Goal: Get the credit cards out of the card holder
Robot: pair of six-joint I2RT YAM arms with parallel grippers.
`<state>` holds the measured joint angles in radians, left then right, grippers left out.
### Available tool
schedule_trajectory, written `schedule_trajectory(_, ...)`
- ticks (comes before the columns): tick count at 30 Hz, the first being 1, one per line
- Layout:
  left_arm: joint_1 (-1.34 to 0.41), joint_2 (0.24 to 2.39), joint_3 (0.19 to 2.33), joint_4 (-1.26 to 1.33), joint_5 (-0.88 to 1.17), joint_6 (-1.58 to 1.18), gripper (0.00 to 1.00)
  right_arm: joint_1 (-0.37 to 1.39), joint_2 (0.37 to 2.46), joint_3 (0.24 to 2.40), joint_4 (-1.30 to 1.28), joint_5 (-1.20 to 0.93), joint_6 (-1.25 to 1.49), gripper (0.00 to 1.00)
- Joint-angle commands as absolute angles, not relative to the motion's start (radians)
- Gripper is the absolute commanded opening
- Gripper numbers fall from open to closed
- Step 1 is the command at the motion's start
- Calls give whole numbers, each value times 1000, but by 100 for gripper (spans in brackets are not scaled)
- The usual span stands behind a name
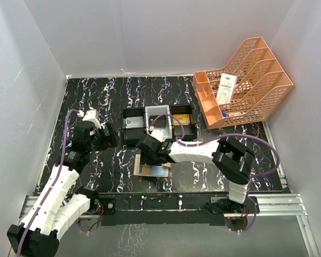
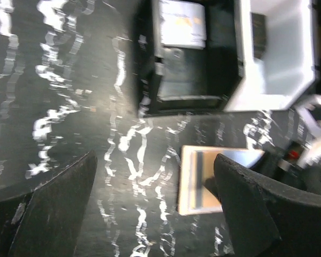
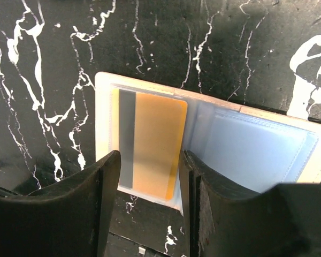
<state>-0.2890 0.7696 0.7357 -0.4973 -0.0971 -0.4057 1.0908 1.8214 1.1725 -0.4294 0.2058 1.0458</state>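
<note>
The tan card holder [image 1: 152,167] lies open on the black marbled table. In the right wrist view it [image 3: 104,112] holds a gold credit card [image 3: 152,142] with a dark stripe in its left slot; the pale bluish slots [image 3: 254,152] on the right look empty. My right gripper [image 3: 150,184] is open just above it, a finger on each side of the gold card's near end. My left gripper [image 2: 155,209] is wide open and empty over bare table, left of the card holder [image 2: 195,182]. Another gold card [image 1: 183,119] and a pale card [image 2: 182,24] lie in the tray.
The black-and-grey three-compartment tray [image 1: 159,113] stands just behind the card holder. An orange file rack [image 1: 257,80] with a white receipt [image 1: 226,88] stands at the back right. White walls close in the table on three sides.
</note>
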Motion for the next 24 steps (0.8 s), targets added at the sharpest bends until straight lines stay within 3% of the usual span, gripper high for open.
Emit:
schedule_trajectory(1,-282,802,691,-429,258,-483,86,1062,1802,1120,-331,157,1052,45)
schedule_trajectory(7,-296,877,573,-264,552,-617,68,1023,1748,989,-184,59,1083,42)
schedule_trajectory(19,-549,1131,548,-209,380,-687,35,965,1690,842,-8,-59,1148,29)
schedule_trajectory(24,-571,1188,548,-276,220,-698,31,955,1684,817,16,-74,1165,28)
